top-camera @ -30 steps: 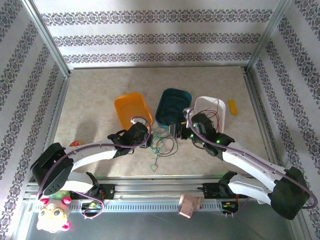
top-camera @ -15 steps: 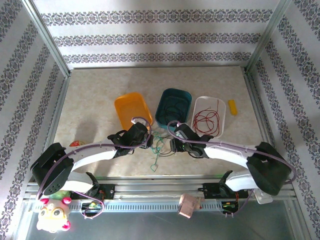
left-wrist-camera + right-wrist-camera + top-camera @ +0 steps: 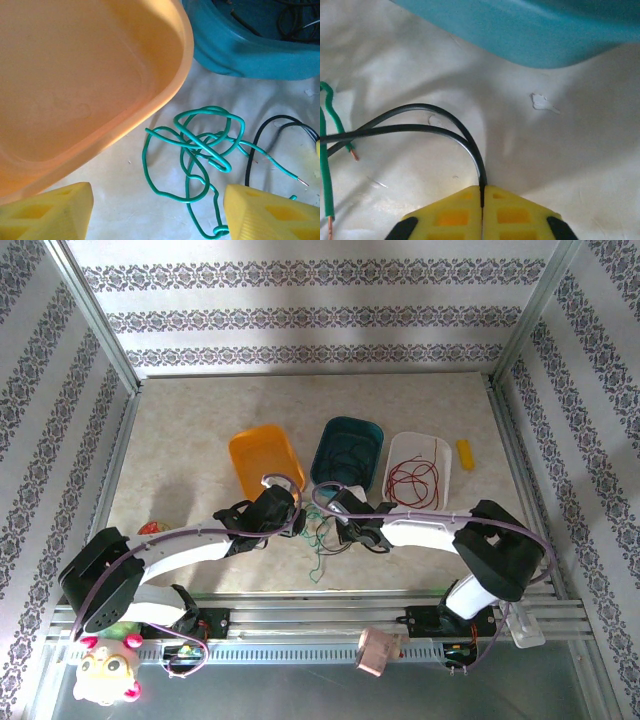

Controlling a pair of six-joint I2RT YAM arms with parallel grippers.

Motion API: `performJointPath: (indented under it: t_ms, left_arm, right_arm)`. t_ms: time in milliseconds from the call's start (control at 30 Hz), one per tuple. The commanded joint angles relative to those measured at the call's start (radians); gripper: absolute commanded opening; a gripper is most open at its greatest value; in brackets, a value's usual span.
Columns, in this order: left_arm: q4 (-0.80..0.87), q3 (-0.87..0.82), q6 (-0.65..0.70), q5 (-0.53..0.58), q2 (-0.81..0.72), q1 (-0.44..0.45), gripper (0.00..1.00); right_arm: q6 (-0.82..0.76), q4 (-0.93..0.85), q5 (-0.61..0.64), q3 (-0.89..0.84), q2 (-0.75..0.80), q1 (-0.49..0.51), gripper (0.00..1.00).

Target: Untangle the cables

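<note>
On the pale tabletop, thin green wires lie knotted in loose curls, bare copper at their tips. Beside them a thin black wire loops, its bend pinched in the right gripper. Curly red wires lie coiled in a white plastic tray.

No legible text (labels neither).

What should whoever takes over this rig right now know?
Right gripper: shut on a thin black wire, just in front of the teal plastic tub.
Left gripper: open over the tangle of thin green wires beside the orange plastic tub.
Done: red wires lie in the white plastic tub, black wires in the teal one.
To do: the green tangle and that black wire; the orange tub is empty.
</note>
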State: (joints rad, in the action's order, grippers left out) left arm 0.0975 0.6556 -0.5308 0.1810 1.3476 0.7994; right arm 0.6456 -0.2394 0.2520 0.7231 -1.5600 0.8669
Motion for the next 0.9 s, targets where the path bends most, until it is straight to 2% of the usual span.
performJointPath:
  t_ms: [0, 233, 533, 733, 867]
  left_arm:
    - [0.001, -0.009, 0.004, 0.009, -0.022, 0.017, 0.69]
    - [-0.007, 0.005, 0.03, -0.006, 0.011, 0.017, 0.69]
    - [-0.024, 0.006, 0.027, -0.011, 0.03, 0.018, 0.69]
    - [-0.03, -0.014, 0.006, -0.006, 0.019, 0.018, 0.69]
    - [-0.034, -0.024, -0.006, -0.001, 0.013, 0.019, 0.69]
  right_arm:
    - [0.033, -0.035, 0.063, -0.053, 0.081, 0.004, 0.04]
    - [-0.038, 0.007, 0.113, -0.101, 0.385, 0.002, 0.05]
    - [-0.084, 0.013, 0.075, -0.061, 0.666, -0.051, 0.05]
    - [-0.14, 0.015, 0.033, 0.067, 0.758, -0.128, 0.05]
    - [-0.181, 0.05, -0.025, 0.153, 0.747, -0.209, 0.06]
